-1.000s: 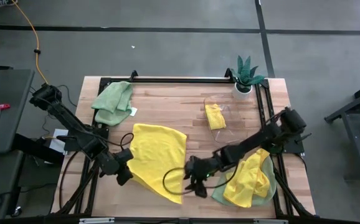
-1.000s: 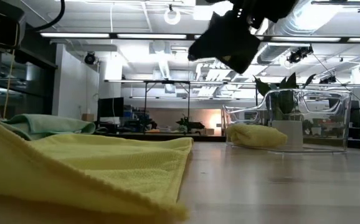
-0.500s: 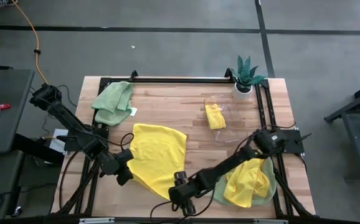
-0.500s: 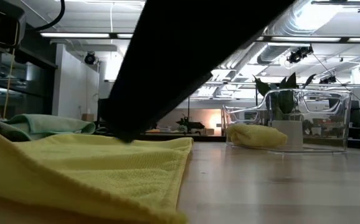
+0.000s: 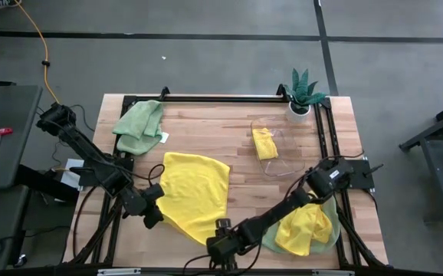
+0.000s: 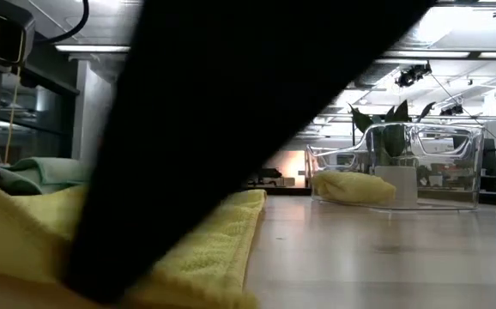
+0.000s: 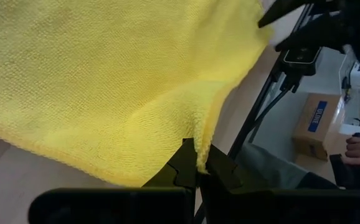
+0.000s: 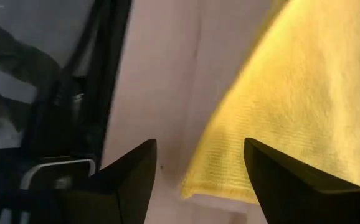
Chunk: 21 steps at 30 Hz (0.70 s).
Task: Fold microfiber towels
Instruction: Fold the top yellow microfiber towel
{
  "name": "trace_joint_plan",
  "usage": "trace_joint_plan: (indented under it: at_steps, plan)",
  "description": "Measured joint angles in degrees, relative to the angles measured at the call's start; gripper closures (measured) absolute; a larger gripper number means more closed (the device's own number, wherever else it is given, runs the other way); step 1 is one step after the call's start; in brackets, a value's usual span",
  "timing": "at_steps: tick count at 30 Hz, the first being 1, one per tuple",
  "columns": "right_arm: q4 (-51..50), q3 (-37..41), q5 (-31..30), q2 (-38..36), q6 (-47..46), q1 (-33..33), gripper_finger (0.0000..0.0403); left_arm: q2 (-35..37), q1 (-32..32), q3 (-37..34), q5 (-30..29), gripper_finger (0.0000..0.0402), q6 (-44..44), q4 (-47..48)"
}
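- I saw the desk (image 5: 206, 126) carrying a yellow towel (image 5: 195, 192) spread flat near its front.
- My left pincer (image 7: 200, 169) pinched that towel's left edge.
- My right pincer (image 8: 198, 171), spread wide, hovered just off the towel's front corner.

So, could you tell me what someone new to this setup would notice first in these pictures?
Probably the spread yellow towel at the table's front centre, with both arms on it: the left gripper is shut on its left edge, and the open right gripper is poised at its front corner. Next, the crumpled yellow-and-green pile at front right and the clear bin holding a folded yellow towel.
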<state>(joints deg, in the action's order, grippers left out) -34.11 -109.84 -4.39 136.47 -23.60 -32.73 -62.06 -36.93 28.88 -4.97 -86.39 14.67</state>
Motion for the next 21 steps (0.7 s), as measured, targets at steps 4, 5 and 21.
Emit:
trace_joint_plan:
  at_steps: [4, 5, 21]
  plan:
    - [-1.53, 0.02, -0.73, 0.30, -1.22, -0.44, 0.0209, -0.02, 0.02, 0.00, 0.03, 0.0401, 0.00, -0.03]
    - [-1.69, 0.02, -1.04, 0.30, -1.25, -0.63, 0.0219, -0.01, 0.02, 0.00, 0.04, 0.0401, -0.01, 0.02]
    - [-2.58, 0.04, -2.01, 0.30, -1.00, -1.85, 0.0341, -0.02, 0.02, 0.00, 0.03, 0.0402, -0.27, 0.03]
